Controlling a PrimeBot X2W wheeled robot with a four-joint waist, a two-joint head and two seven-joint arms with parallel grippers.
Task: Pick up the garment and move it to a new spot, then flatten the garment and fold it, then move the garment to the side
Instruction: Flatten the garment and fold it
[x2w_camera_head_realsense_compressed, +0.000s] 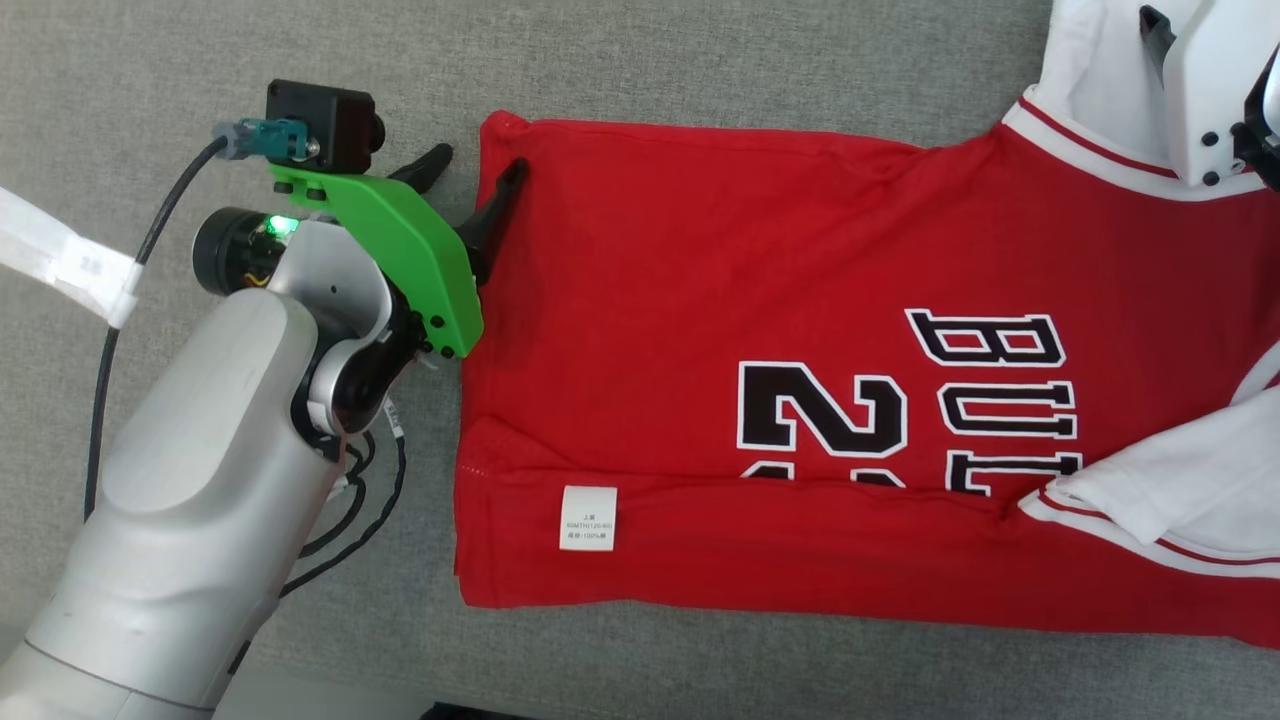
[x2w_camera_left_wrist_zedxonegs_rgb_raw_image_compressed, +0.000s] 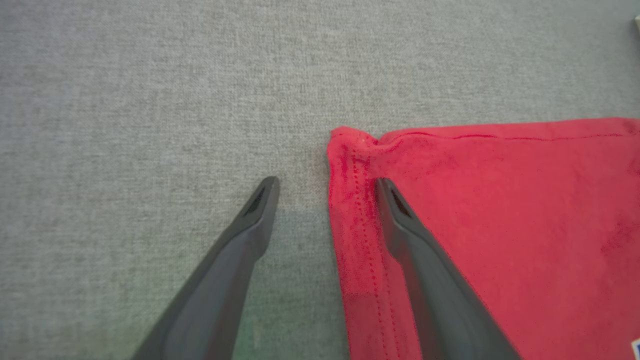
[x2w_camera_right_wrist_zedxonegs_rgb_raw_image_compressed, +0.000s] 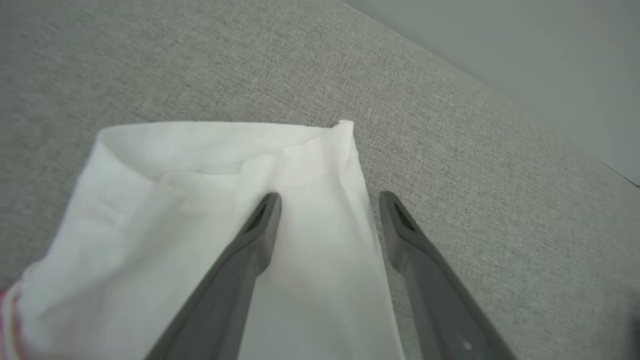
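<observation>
Garment (x2w_camera_head_realsense_compressed: 700, 300) — one red jersey with short white sleeves trimmed in red stripes. Black lettering (x2w_camera_head_realsense_compressed: 990, 400) outlined in white, "BUL" and a "2", reads sideways. Laid flat on the grey cloth surface (x2w_camera_head_realsense_compressed: 700, 60), hem (x2w_camera_left_wrist_zedxonegs_rgb_raw_image_compressed: 350, 225) to the left, shoulders to the right. Near long edge folded over onto the front, covering part of the print; white care label (x2w_camera_head_realsense_compressed: 587, 518) shows on that fold. Far sleeve (x2w_camera_right_wrist_zedxonegs_rgb_raw_image_compressed: 150, 200) lies out on the surface — near sleeve (x2w_camera_head_realsense_compressed: 1190, 490) is folded in over the body.

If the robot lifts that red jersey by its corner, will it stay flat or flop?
Probably flop: the jersey lies limp, its hem puckered at the corner. It looks like thin cloth, so likely light. Lifted where the open left tool straddles the hem, the rest would likely hang and drag on the grey surface.
</observation>
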